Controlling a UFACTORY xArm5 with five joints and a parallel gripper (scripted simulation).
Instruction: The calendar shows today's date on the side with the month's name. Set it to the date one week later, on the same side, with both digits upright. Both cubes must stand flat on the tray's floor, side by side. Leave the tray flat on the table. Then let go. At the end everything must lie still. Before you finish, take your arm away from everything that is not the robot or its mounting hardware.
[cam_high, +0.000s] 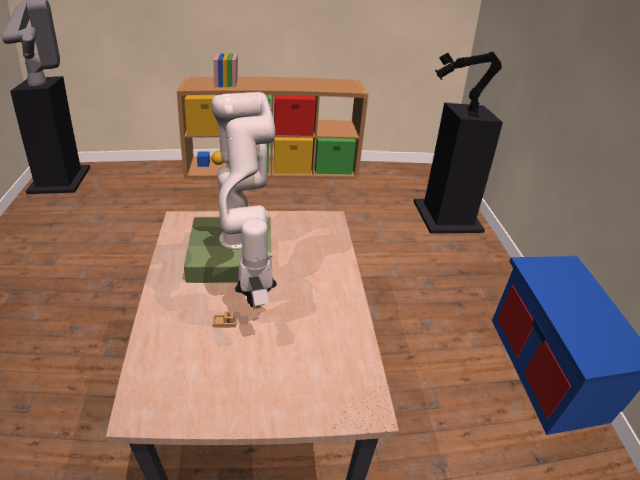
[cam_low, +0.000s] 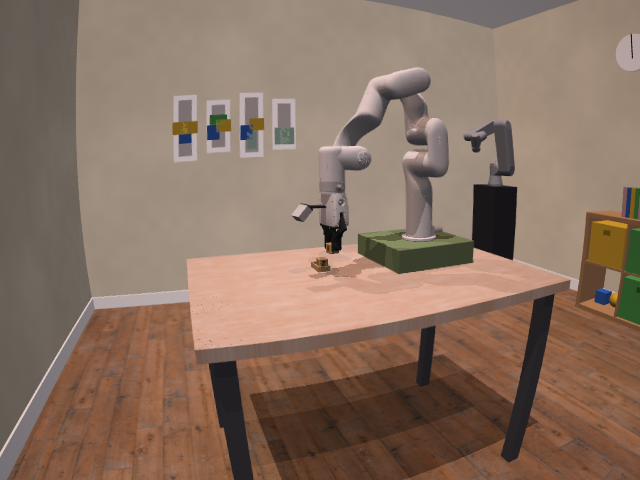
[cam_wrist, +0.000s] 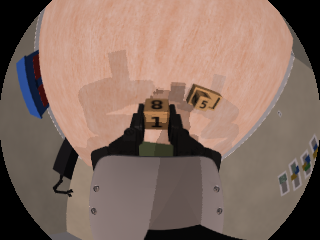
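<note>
Gripping one cube (cam_wrist: 156, 112), the hand (cam_wrist: 156, 128) hangs above the table.

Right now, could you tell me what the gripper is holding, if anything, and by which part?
The gripper holds one wooden number cube by two opposite side faces, lifted above the table, apart from the tray.

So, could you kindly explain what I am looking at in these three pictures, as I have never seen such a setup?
It is a white jointed robot arm bolted to a green block on a pale wooden table. One picture looks down from above, one from the room's side, and one from a camera on the arm's wrist. The arm's black two-fingered hand is closed on a small wooden number cube showing 8 and 1, lifted above the table. Beside it sits a small wooden calendar tray holding the other wooden number cube.
</note>
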